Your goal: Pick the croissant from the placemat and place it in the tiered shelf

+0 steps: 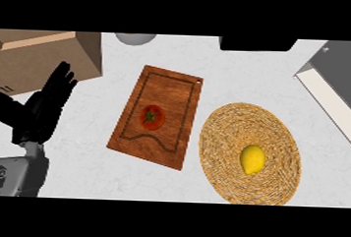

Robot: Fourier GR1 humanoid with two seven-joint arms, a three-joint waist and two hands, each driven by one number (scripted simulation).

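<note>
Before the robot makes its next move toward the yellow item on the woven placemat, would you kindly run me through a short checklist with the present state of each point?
1. Yellow item lies on the woven placemat, nothing covering it: ok.
2. Item matches "croissant": not ok; it looks smooth, oval and yellow.
3. Left hand open, holding nothing, resting at the view's left: ok.
4. Right hand in view: not ok, it does not show.
5. Tiered shelf located: cannot tell; only a grey structure shows at the upper right.
6. Tomato on the cutting board lies apart from the placemat: ok.
</note>
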